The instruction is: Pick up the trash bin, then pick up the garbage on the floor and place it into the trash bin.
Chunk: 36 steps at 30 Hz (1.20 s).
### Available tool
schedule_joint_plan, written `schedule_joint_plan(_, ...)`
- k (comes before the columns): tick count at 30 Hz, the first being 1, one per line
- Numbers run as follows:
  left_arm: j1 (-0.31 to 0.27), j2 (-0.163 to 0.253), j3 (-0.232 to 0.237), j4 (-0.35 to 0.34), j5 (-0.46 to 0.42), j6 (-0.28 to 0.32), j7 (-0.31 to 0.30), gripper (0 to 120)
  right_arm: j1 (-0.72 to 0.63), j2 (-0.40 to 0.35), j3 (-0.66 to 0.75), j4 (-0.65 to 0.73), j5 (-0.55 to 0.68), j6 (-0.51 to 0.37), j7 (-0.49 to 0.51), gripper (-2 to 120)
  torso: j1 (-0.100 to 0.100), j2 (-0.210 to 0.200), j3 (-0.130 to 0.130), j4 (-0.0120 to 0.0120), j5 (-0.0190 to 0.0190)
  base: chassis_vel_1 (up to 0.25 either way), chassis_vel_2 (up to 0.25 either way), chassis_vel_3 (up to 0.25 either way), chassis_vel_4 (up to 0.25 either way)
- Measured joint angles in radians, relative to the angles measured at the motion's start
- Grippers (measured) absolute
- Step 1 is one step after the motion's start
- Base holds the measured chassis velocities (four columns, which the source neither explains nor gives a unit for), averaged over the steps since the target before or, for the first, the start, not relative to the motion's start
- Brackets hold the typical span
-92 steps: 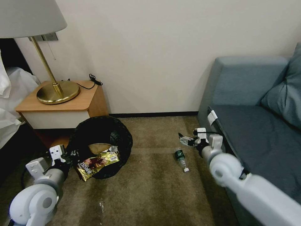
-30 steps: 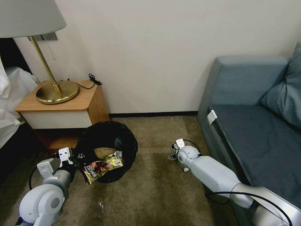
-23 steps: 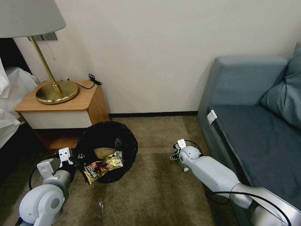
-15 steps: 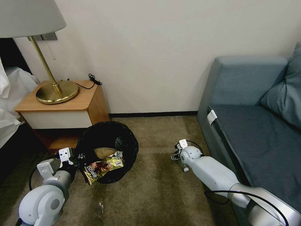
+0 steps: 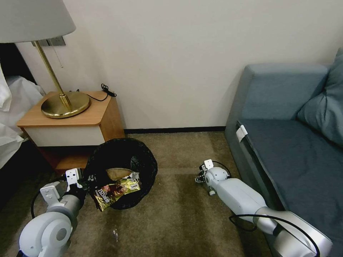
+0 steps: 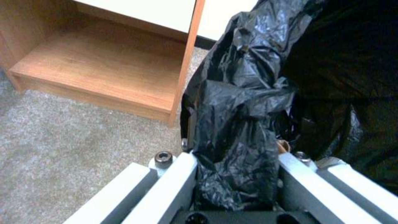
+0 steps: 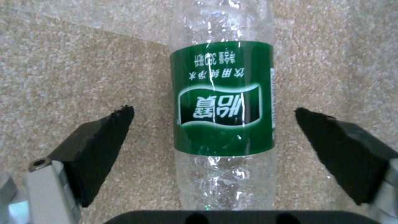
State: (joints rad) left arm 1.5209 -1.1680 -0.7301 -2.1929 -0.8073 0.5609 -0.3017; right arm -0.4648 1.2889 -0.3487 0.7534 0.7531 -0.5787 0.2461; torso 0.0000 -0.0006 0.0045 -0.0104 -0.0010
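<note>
A: Where did the bottle (image 7: pixel 224 102) lie from the right tool (image 7: pixel 215 137)?

B: Flat on the carpet (image 5: pixel 178 214), straight between its wide-open pads (image 7: pixel 104 133), long axis crossing the gap; nothing was gripped.

A: And the left tool (image 6: pixel 236 183)?

B: Clamped on the bin (image 5: pixel 123 157) rim's bag, beside the nightstand (image 5: pixel 71 121).

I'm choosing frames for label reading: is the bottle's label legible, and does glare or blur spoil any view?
Right wrist view: the bottle is sharp, its label upside down, glints only on clear plastic. Left wrist view: soft, the trash bin liner murky. Head view: walls bow near edges.
</note>
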Motion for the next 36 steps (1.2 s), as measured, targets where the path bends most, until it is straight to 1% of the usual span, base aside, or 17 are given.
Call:
schedule_joint_plan(4,0.0,0.003,-0.002,-0.002,-0.002,0.0,0.0,0,0.0,0.002,0.001,-0.006,0.0,0.003,-0.001,93,0.0,0.0,0.0,0.0,-0.0001,0.0,0.0,0.0,0.0)
schedule_joint_plan(5,0.0,0.005,-0.002,-0.004,-0.003,0.0,0.0,0,0.0,0.005,0.001,-0.012,0.001,0.005,-0.001,85,0.0,0.0,0.0,0.0,0.0,0.0,0.0,0.0,0.0)
schedule_joint_plan(8,-0.001,0.006,-0.002,-0.005,-0.004,0.0,0.0,0,0.001,0.008,0.003,-0.02,0.004,0.006,-0.001,79,0.0,0.0,0.0,0.0,-0.0001,0.0,0.0,0.0,0.0)
schedule_joint_plan(10,-0.002,0.006,-0.002,-0.005,-0.004,0.0,0.0,0,0.002,0.012,0.007,-0.024,0.01,0.008,0.0,65,0.0,0.0,0.0,0.0,0.0,0.0,0.0,0.0,0.0)
schedule_joint_plan(11,-0.002,0.006,-0.002,-0.005,-0.004,0.0,0.0,0,0.002,0.012,0.007,-0.024,0.01,0.008,0.0,65,0.0,0.0,0.0,0.0,0.0,0.0,0.0,0.0,0.0)
schedule_joint_plan(14,-0.003,0.006,-0.001,-0.005,-0.004,-0.001,0.0,0,0.001,0.013,0.008,-0.022,0.012,0.012,0.001,55,0.0,0.0,0.0,0.0,-0.0001,0.0,0.0,0.0,0.0)
schedule_joint_plan(16,-0.002,0.008,-0.001,-0.005,-0.005,-0.001,0.0,0,-0.004,0.013,0.009,-0.022,0.014,0.014,0.0,43,0.0,0.0,0.0,-0.0001,-0.0001,0.0,0.0,0.0,0.0)
schedule_joint_plan(17,-0.002,0.008,-0.001,-0.005,-0.005,-0.001,0.0,0,-0.004,0.013,0.009,-0.022,0.014,0.014,0.0,43,0.0,0.0,0.0,-0.0001,-0.0001,0.0,0.0,0.0,0.0)
schedule_joint_plan(19,-0.001,0.011,-0.005,-0.005,-0.008,-0.001,0.0,0,-0.008,0.013,0.012,-0.022,0.013,0.02,-0.005,33,0.0,0.0,0.0,0.0,-0.0002,0.0,0.0,0.0,0.0)
schedule_joint_plan(20,-0.001,0.011,-0.005,-0.005,-0.008,-0.001,0.0,0,-0.008,0.013,0.012,-0.022,0.013,0.02,-0.005,33,0.0,0.0,0.0,0.0,-0.0002,0.0,0.0,0.0,0.0)
schedule_joint_plan(22,0.001,0.011,-0.007,-0.009,-0.009,-0.002,0.0,0,-0.013,0.012,0.019,-0.021,0.011,0.026,-0.01,25,0.0,0.0,0.0,0.0,-0.0002,0.0,0.0,0.0,0.0)
schedule_joint_plan(27,0.005,0.005,-0.006,-0.011,-0.006,-0.003,0.0,0,-0.019,0.001,0.063,0.001,0.024,0.043,-0.011,17,0.0,0.0,0.0,0.0,0.0004,0.0,0.0,0.0,0.0)
schedule_joint_plan(30,0.005,0.004,-0.005,-0.011,-0.005,-0.004,-0.001,0,-0.019,-0.023,0.096,0.06,0.061,0.062,-0.004,16,0.0,0.0,0.0,-0.0001,0.0004,0.0,0.0,0.0,0.0)
schedule_joint_plan(32,0.006,0.002,-0.004,-0.012,-0.004,-0.004,-0.001,0,-0.019,-0.105,0.158,0.223,0.113,0.124,0.007,16,0.0,0.0,0.0,0.0004,0.0003,0.0,0.0,0.0,0.0)
schedule_joint_plan(33,0.006,0.002,-0.004,-0.012,-0.004,-0.004,-0.001,0,-0.019,-0.105,0.158,0.223,0.113,0.124,0.007,16,0.0,0.0,0.0,0.0004,0.0003,0.0,0.0,0.0,0.0)
schedule_joint_plan(35,0.009,0.0,-0.005,-0.014,-0.001,-0.005,0.0,0,-0.033,-0.184,0.254,0.38,0.078,0.21,0.022,16,0.0,0.0,0.0,-0.0001,0.0001,0.0,0.0,0.0,0.0)
schedule_joint_plan(36,0.009,0.0,-0.005,-0.014,-0.001,-0.005,0.0,0,-0.033,-0.184,0.254,0.38,0.078,0.21,0.022,16,0.0,0.0,0.0,-0.0001,0.0001,0.0,0.0,0.0,0.0)
